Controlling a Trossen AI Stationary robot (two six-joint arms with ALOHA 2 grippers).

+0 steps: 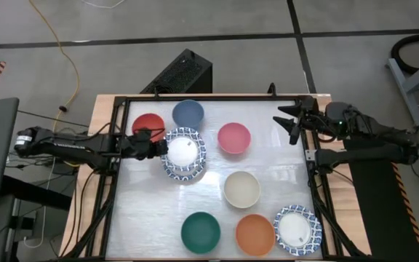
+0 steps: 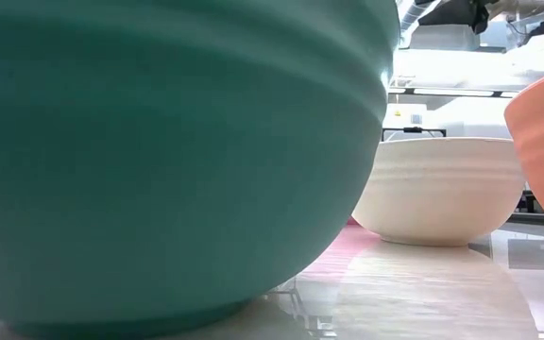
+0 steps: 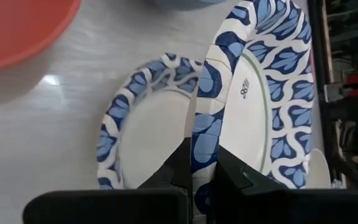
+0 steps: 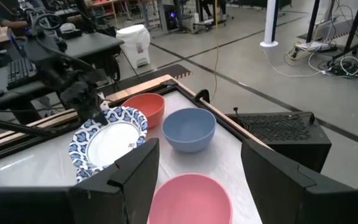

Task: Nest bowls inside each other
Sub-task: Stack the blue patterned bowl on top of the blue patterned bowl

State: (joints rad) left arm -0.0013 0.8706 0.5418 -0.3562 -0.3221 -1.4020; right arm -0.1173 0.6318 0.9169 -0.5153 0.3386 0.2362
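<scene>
High view: left gripper (image 1: pixel 153 145) pinching patterned plate (image 1: pixel 184 150) by its rim, table's far-left corner.
Plate likely light, stiff; rim suits gripping. Right gripper (image 1: pixel 286 120) wide, empty.

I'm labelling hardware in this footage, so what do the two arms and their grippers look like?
Both arms are dark, nearly black, built of slim jointed segments with cables running along them. The left gripper ends in narrow black jaws. The right gripper has pointed, angular black jaws, which show as broad, flat-faced wedges in the right wrist view. No markings or coloured labels are visible on either.
</scene>
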